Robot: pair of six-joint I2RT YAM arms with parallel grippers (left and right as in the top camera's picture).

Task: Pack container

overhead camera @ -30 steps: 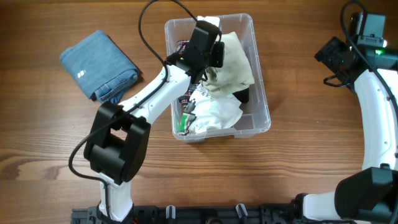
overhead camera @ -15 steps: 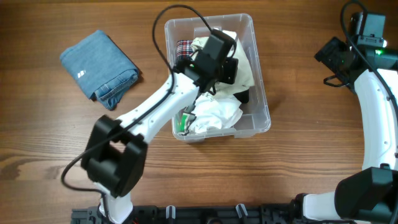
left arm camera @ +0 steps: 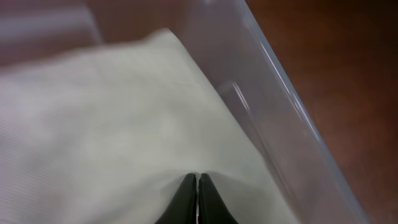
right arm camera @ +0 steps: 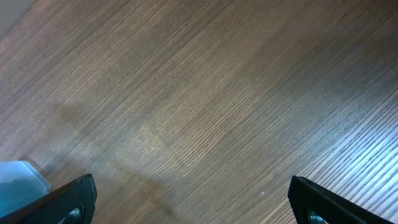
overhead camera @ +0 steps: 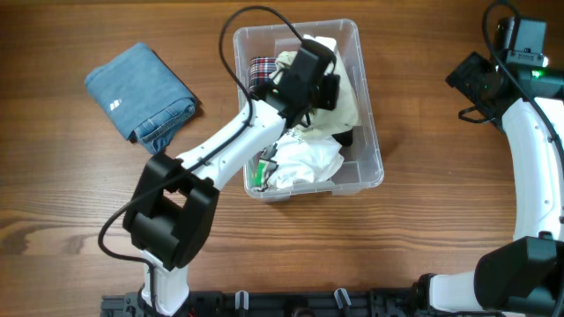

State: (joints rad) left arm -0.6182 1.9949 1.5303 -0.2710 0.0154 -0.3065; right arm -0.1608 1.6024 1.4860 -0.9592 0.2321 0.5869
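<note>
The clear plastic container [overhead camera: 375,132] stands at the table's middle back, holding clothes. A cream cloth [overhead camera: 348,99] lies at its back right, a white garment [overhead camera: 304,163] at its front, a plaid cloth [overhead camera: 260,69] at its back left. My left gripper [overhead camera: 330,86] is down inside the container. In the left wrist view its fingers [left arm camera: 198,180] are shut, pinching a crease of the cream cloth [left arm camera: 112,124] beside the clear wall [left arm camera: 273,93]. My right gripper [overhead camera: 476,75] hangs at the far right, open and empty [right arm camera: 193,199] over bare wood.
Folded blue jeans [overhead camera: 141,92] lie on the table left of the container. A black item [overhead camera: 344,136] and a green-marked item [overhead camera: 260,172] sit among the clothes. A pale blue corner [right arm camera: 18,177] shows at the right wrist view's lower left.
My left gripper has moved from the container's left side toward the right and front, onto the cream cloth. The plaid cloth is now uncovered. The right arm has not moved.
</note>
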